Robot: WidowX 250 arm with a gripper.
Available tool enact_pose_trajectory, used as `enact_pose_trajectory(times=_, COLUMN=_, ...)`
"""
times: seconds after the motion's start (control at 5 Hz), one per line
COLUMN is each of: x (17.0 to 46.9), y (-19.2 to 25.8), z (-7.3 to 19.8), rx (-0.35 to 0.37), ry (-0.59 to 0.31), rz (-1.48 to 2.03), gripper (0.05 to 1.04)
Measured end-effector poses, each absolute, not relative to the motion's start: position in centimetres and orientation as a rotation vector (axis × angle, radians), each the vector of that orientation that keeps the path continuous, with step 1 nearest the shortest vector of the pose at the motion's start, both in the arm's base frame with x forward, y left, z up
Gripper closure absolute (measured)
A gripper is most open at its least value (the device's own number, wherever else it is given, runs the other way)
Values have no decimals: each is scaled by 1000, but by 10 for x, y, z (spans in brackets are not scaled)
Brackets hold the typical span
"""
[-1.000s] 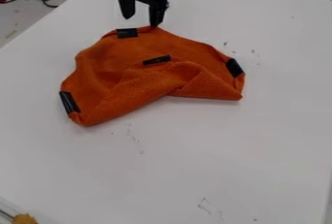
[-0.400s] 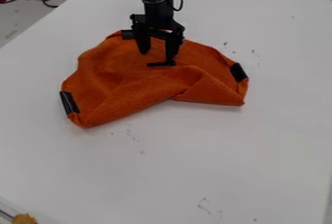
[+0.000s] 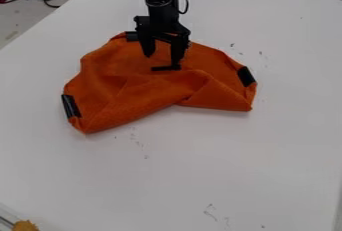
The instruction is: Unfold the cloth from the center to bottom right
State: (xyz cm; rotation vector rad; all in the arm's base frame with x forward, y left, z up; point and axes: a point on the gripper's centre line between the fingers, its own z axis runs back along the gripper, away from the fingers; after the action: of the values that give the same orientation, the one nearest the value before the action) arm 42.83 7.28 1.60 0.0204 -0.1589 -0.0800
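Claw (image 3: 162, 61): moved forward over the cloth (image 3: 107, 95); my 2 fingers spread apart, gripping nothing
Cloth: orange, textured, creased
Strips (image 3: 246, 76): 4, black, flat

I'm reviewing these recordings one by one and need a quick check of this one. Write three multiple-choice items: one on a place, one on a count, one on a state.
1. Where is the gripper?
A) Beside the cloth's left end
B) Over the cloth, around its middle patch
C) Below the cloth's bottom edge

2. How many black patches show on the cloth?
A) Two
B) Seven
C) Four

3. How does the cloth lie?
A) Partly folded
B) Spread fully flat
C) Rolled into a tube

Right letters:
1: B, since its fingers hang over the orange fabric, one of them by the middle patch.
2: C, with one at the top, one mid-cloth and one at each side.
3: A, as creases cross its lower part and its bottom edge notches inward.
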Motion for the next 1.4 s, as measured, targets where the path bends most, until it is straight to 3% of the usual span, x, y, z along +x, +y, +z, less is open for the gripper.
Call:
enact_pose_trajectory(times=0.2, x=434, y=69, z=41, rx=109, ry=-191, rz=-120, gripper=83)
enact_pose_trajectory(times=0.4, x=437, y=70, z=60, rx=152, ry=-194, rz=-107, gripper=83)
enact_pose_trajectory(times=0.6, x=432, y=62, z=61, rx=95, ry=-155, rz=-85, gripper=83)
enact_pose_trajectory(times=1.0, x=408, y=55, z=35, rx=-54, ry=-84, rz=-41, gripper=83)
enact_pose_trajectory(times=1.4, x=388, y=52, z=11, rx=-93, ry=-48, rz=-35, gripper=83)
